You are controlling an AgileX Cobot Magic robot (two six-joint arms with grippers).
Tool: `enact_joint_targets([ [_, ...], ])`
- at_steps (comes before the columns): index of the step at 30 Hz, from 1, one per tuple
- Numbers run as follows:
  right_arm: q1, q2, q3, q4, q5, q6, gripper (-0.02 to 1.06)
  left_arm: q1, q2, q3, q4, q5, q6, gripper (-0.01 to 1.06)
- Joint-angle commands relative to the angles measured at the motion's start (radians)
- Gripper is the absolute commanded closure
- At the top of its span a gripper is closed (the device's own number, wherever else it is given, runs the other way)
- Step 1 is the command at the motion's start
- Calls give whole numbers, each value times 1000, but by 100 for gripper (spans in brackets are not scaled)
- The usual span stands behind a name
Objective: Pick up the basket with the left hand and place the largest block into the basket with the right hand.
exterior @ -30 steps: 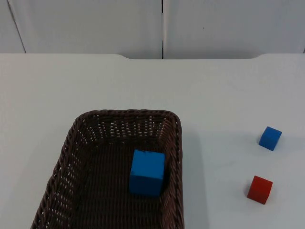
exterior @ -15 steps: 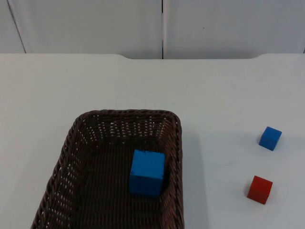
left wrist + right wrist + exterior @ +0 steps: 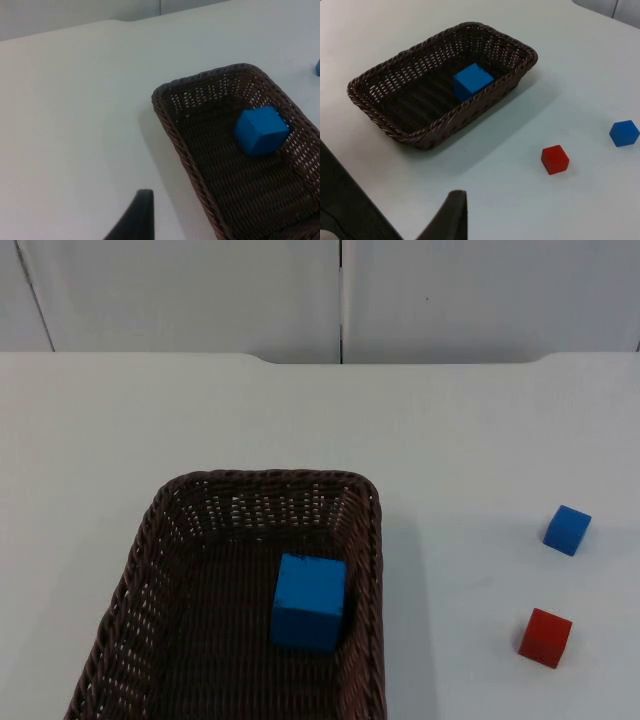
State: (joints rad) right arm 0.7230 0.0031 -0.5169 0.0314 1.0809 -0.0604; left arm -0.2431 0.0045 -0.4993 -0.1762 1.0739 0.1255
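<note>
A dark brown wicker basket (image 3: 270,478) stands on the white table at the front left. Inside it, against the right wall, lies the large blue block (image 3: 309,602). The left wrist view has the basket (image 3: 172,135) and the block (image 3: 261,130) from the side, with my left gripper (image 3: 134,220) over bare table beside the basket, apart from it. My right gripper (image 3: 451,215) hangs over the table in front of the basket (image 3: 470,111) and the block (image 3: 472,81), touching neither.
A small blue block (image 3: 567,530) and a small red block (image 3: 545,637) lie on the table right of the basket, also seen from the right wrist as blue (image 3: 624,133) and red (image 3: 555,159). The grey partition wall (image 3: 340,300) closes the back.
</note>
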Motion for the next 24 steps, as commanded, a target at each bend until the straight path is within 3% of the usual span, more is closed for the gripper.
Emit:
enact_joint_targets([
  [1,-1,-3,0,-2,-1,0,-1,0,-4,5,1,1,-3,0],
  [14,-1,-3,0,-2,-4,0,-1,3,-4,5,1,1,-3,0],
  [24,-15,-3,0,-2,-4,0,-1,115,-4,5,1,1,-3,0],
])
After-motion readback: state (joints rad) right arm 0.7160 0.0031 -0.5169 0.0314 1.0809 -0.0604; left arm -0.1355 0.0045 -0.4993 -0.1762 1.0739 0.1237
